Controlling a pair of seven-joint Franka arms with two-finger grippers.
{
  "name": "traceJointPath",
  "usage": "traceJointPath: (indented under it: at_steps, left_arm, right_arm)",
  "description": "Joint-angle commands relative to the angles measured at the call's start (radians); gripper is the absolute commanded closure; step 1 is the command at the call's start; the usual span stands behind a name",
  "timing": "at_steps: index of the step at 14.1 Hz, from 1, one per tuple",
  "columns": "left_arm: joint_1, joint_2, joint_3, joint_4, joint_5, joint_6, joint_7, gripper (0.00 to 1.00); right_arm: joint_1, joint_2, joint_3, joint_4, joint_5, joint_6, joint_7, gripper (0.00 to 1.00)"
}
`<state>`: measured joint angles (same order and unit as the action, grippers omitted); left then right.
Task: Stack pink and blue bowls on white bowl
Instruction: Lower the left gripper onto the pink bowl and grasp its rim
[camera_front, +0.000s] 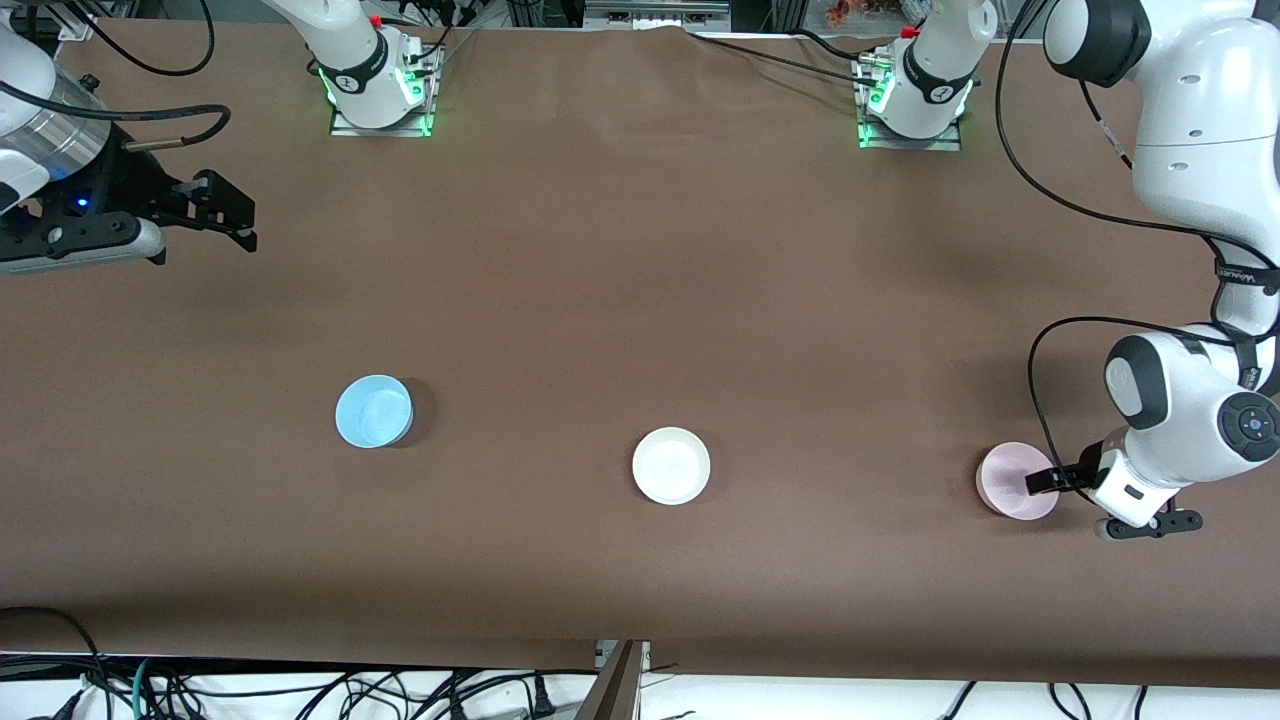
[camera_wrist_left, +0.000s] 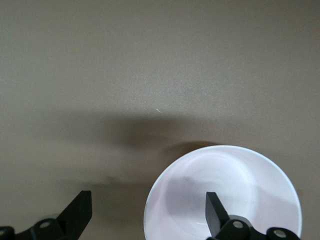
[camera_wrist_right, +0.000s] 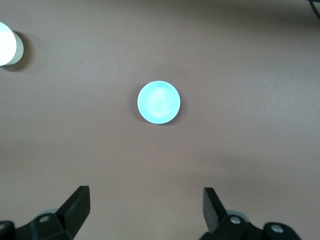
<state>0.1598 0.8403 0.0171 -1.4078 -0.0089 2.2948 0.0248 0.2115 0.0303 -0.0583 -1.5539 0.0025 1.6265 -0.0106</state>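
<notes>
Three bowls are sitting on the brown table (camera_front: 640, 250), well apart, all upright and none stacked yet. The white bowl (camera_front: 671, 466) is resting mid-table, nearest the front cam. The blue bowl (camera_front: 373, 411) is lying toward the right arm's end, slightly farther from the cam; the pink bowl (camera_front: 1012, 478) is lying toward the left arm's end. The left gripper (camera_front: 1045, 483) is hovering low at the pink bowl's rim; in the left wrist view its fingers are standing apart, one finger (camera_wrist_left: 216, 214) over the bowl's inside, the other (camera_wrist_left: 78, 212) over bare table, so the pink bowl (camera_wrist_left: 250, 185) is not gripped yet. The right gripper (camera_front: 235, 215) is hanging high w/ fingers spread, near the table's edge at its own end; the right wrist view is showing the blue bowl (camera_wrist_right: 159, 102) well off and the white bowl (camera_wrist_right: 7, 44) at the frame edge. Step in hand, by judgement: left arm is approaching for the pink-bowl pick. Next move is prob. calling for straddling the rim wall, closing on it, lifting clear, then carrying over to the white bowl. Right arm appears to be waiting.
</notes>
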Motion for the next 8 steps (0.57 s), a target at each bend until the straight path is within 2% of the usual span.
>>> traceJointPath:
  at_steps: [1, 3, 5, 6, 8]
  left_arm:
    - [0.007, -0.003, -0.005, -0.017, 0.012, 0.020, 0.015, 0.00]
    - [0.007, -0.001, -0.005, -0.019, 0.012, 0.025, 0.015, 0.00]
    - [0.007, -0.003, -0.005, -0.033, 0.010, 0.041, 0.015, 0.05]
    - [0.007, -0.003, -0.005, -0.034, 0.010, 0.046, 0.015, 0.12]
    - [0.003, -0.003, -0.006, -0.037, 0.018, 0.046, 0.015, 0.37]
  right_arm:
    - [-0.004, 0.011, 0.002, 0.012, -0.004, 0.019, 0.004, 0.00]
    - [-0.003, 0.013, 0.002, 0.011, 0.002, 0.048, 0.004, 0.00]
    - [0.000, 0.014, 0.002, 0.012, 0.001, 0.061, 0.004, 0.00]
    - [-0.004, 0.016, 0.002, 0.012, 0.007, 0.076, 0.004, 0.00]
    - [-0.003, 0.019, 0.002, 0.008, 0.007, 0.067, -0.002, 0.00]
